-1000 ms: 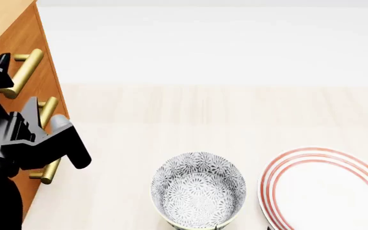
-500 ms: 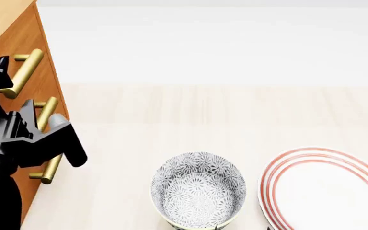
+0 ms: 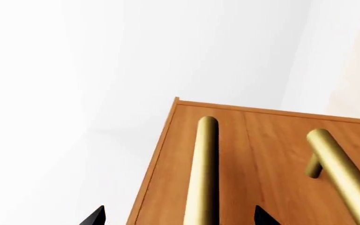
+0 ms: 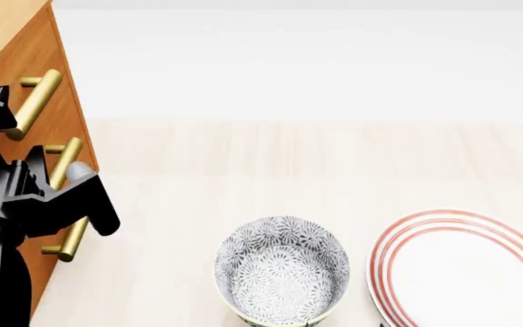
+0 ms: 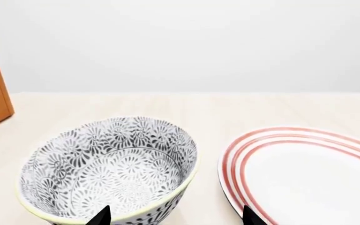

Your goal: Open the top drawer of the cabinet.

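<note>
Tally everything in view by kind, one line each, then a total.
Cabinet: 1
Brass handles: 3, top, middle, bottom
Patterned bowl: 1
Red-ringed plate: 1
Total: 6

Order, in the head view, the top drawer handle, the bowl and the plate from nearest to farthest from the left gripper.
1. Top drawer handle: on the cabinet, right at the left gripper.
2. Bowl: on the table, toward the middle.
3. Plate: beyond the bowl, at the far right.
</note>
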Controlling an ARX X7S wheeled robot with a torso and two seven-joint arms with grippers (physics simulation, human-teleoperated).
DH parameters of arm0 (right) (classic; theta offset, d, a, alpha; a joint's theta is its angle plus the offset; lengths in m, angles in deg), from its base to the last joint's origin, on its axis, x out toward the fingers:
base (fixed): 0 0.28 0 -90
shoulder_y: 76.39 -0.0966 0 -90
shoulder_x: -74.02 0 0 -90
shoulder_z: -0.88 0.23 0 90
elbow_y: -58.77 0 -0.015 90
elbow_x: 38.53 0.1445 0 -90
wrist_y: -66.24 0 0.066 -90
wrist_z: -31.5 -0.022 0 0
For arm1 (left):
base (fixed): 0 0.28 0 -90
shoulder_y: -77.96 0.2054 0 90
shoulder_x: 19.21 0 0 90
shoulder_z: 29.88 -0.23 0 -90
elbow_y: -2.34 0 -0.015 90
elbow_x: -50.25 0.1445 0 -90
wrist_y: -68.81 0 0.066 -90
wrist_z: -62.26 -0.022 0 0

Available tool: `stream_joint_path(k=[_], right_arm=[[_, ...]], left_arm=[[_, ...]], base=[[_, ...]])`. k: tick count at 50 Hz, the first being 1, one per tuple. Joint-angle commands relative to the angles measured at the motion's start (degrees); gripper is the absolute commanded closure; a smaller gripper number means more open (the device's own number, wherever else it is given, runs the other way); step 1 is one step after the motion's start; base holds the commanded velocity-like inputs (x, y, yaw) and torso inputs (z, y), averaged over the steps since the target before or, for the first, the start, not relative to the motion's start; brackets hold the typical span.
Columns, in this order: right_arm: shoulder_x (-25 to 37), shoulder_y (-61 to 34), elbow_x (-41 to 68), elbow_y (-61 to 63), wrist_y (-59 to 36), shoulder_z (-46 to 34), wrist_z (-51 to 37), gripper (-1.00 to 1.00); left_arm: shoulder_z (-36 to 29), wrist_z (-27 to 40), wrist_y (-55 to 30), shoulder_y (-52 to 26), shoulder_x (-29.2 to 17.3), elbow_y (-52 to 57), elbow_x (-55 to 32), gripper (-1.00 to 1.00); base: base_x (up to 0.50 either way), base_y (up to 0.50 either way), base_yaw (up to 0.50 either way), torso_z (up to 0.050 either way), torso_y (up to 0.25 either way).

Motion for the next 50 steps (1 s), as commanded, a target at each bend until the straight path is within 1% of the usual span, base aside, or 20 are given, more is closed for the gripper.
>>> stream_joint_path(k=[1,10,19,36,37,50], right_arm=[[-1.1,-0.1,-0.8,-0.1,0.3,1.4,1.0,-1.0],[-1.2,-0.5,-0.5,-1.2,0.8,1.4,1.1,-1.0],[-0.9,-0.3,-0.2,-0.3,0.2,1.2,0.8,-1.0],[-0.8,-0.4,-0.1,-1.2,0.9,0.7,0.8,-1.0],[-0.8,-0.4,-0.1,-1.2,0.9,0.7,0.8,-1.0],[-0.6,-0.5,0.3,-1.1,0.6,0.2,0.8,-1.0]], left_arm=[[1.4,-0.4,1.6,-0.1,2.0,-2.0,0.2,-1.0],[0.6,-0.8,3.2,-1.0,2.0,-4.3,-0.2,-1.0],[0.5,0.6,4.9,-2.0,2.7,-8.3,-0.9,-1.0],[1.3,2.4,5.7,-3.2,3.2,-11.7,-1.8,-1.0],[1.3,2.6,5.7,-3.2,3.2,-11.8,-1.7,1.0],[0.5,3.4,6.3,-3.1,2.9,-11.4,-0.9,1.0]], base=[[0.0,0.0,0.0,0.0,0.0],[0.0,0.0,0.0,0.0,0.0],[0.0,0.0,0.0,0.0,0.0],[0.0,0.0,0.0,0.0,0.0],[0.0,0.0,0.0,0.0,0.0],[0.0,0.0,0.0,0.0,0.0]])
